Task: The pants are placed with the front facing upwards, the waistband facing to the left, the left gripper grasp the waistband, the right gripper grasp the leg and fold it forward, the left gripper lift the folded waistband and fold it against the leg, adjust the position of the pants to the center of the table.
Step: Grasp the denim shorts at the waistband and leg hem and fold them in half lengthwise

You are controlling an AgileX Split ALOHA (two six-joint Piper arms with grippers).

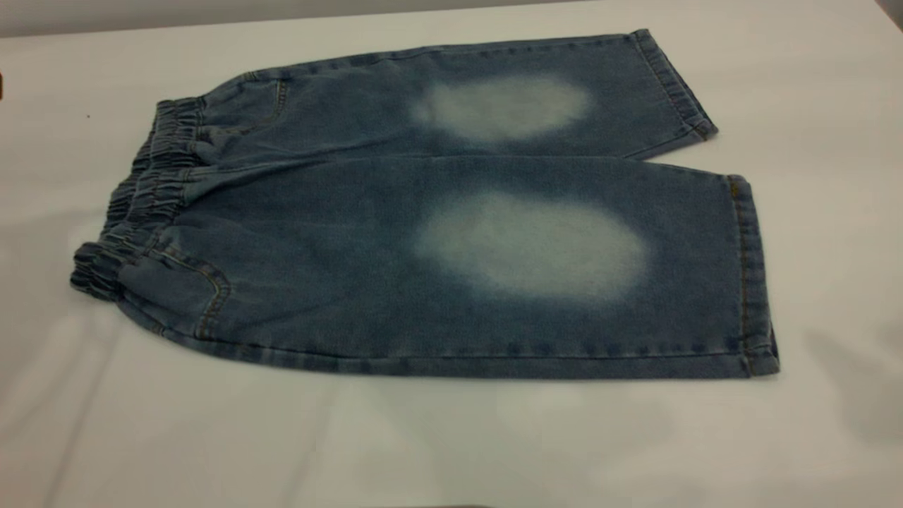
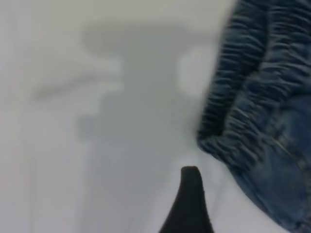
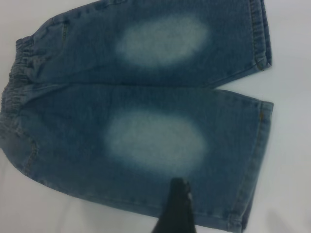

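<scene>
The exterior view looks down at the pants (image 1: 451, 240); both wrist views (close above) share that denim.

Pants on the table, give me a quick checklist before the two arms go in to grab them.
1. Pants front up, both pale ovals showing: ok.
2. Waistband toward the left arm's side: ok.
3. Pants lying flat and unfolded on the table: ok.
4. Left gripper near the waistband, not touching it: ok; jaws open or shut: cannot tell.
5. Right gripper over the near leg, not gripping: ok; jaws: cannot tell.
</scene>
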